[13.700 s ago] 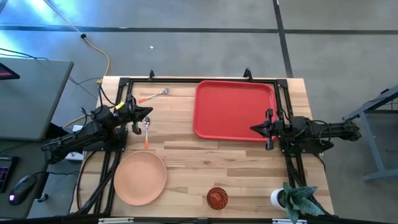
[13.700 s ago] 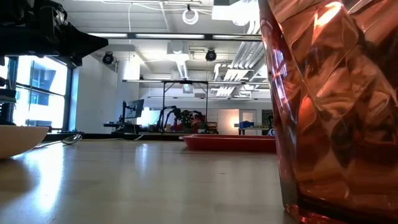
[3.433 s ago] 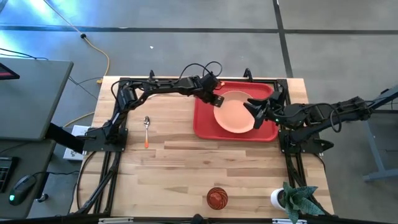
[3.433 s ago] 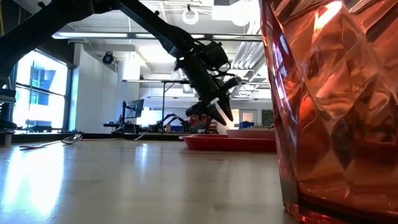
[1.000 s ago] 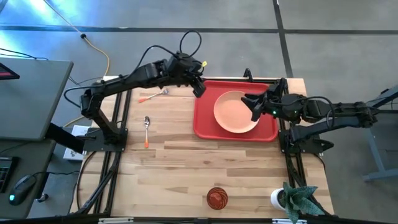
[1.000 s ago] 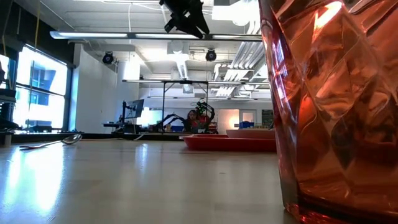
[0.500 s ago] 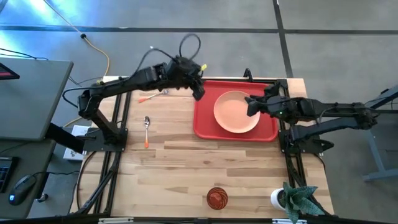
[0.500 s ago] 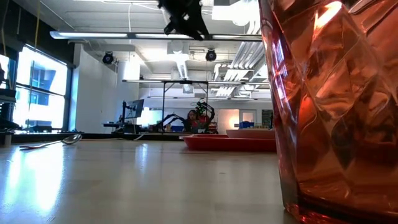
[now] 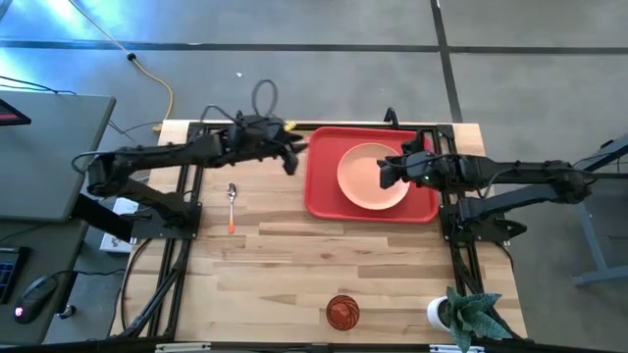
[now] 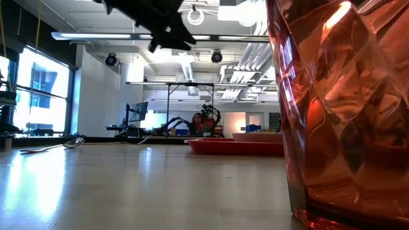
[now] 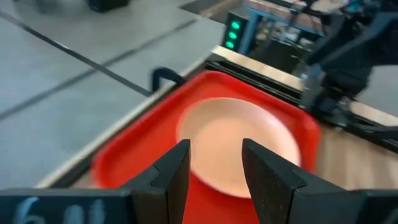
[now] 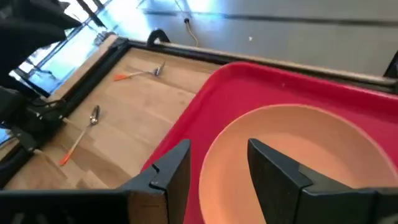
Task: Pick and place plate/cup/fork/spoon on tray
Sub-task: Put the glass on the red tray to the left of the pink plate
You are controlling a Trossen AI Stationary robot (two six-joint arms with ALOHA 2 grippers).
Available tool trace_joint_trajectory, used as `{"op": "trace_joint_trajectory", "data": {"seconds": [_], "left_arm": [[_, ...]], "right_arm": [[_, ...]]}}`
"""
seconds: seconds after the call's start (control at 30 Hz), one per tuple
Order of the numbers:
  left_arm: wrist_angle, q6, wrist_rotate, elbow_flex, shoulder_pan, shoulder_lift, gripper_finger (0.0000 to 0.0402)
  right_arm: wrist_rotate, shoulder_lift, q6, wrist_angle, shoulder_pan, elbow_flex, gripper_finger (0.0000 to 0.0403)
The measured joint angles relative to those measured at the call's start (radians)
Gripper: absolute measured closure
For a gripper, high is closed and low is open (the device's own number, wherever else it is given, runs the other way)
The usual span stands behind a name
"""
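The peach plate [image 9: 368,176] lies flat in the red tray [image 9: 324,196] at the table's far right. My left gripper [image 9: 291,158] hangs open above the wood just left of the tray's left rim, facing the plate [image 11: 236,143]. My right gripper [image 9: 384,175] hovers open over the plate's right part [image 12: 298,155]. The spoon [image 9: 232,201] lies on the wood at the left. The fork [image 12: 138,74] lies near the far edge; in the high view my left arm covers it. The dark red cup [image 9: 342,312] stands near the front edge.
A white pot with a green plant [image 9: 461,314] stands at the near right corner. Black frame rails [image 9: 186,186] run along the table's left, far and right edges. In the low view the cup [image 10: 345,108] fills the right side. Bare wood lies between the tray and the cup.
My left gripper has drawn back from the tray's far left corner toward the table's left and a little nearer, staying open. My right gripper has edged toward the left over the plate. The plate has stayed put in the tray.
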Motion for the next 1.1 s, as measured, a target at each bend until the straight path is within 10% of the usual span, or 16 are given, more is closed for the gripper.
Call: {"op": "trace_joint_trajectory", "data": {"seconds": [0.47,1.1], "left_arm": [[0.089,0.090,0.060,-0.328,0.108,-0.257,0.0268],[0.194,0.134,0.139,-0.337,0.173,-0.238,0.0268]], "right_arm": [[-0.129,0.129,-0.046,0.263,-0.054,0.000,0.0253],[-0.129,0.148,-0.041,0.409,-0.113,0.000,0.0253]]}}
